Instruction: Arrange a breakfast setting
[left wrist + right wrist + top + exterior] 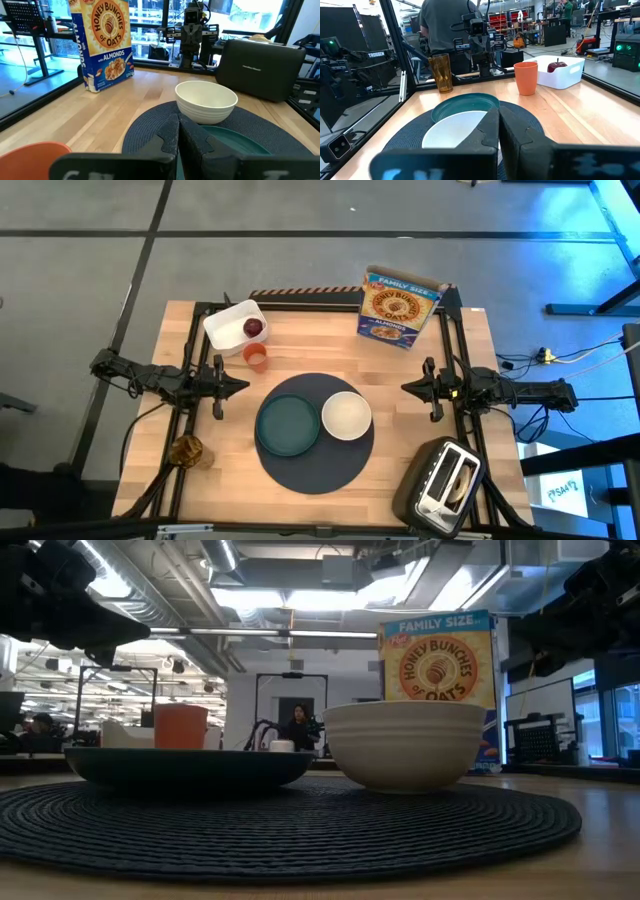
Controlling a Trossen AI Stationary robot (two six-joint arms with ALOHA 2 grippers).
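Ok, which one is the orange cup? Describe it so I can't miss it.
Start at the round dark-navy mat mid-table, then go toward the far left corner's white bin holding a red apple. The small orange cup stands just outside that bin, the only orange thing there.

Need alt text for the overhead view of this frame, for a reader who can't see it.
A round dark mat in the middle of a wooden table holds a teal plate and a white bowl side by side. The left pincer and right pincer wait shut on either side; behind are an orange cup, an apple in a white tub, and a cereal box.
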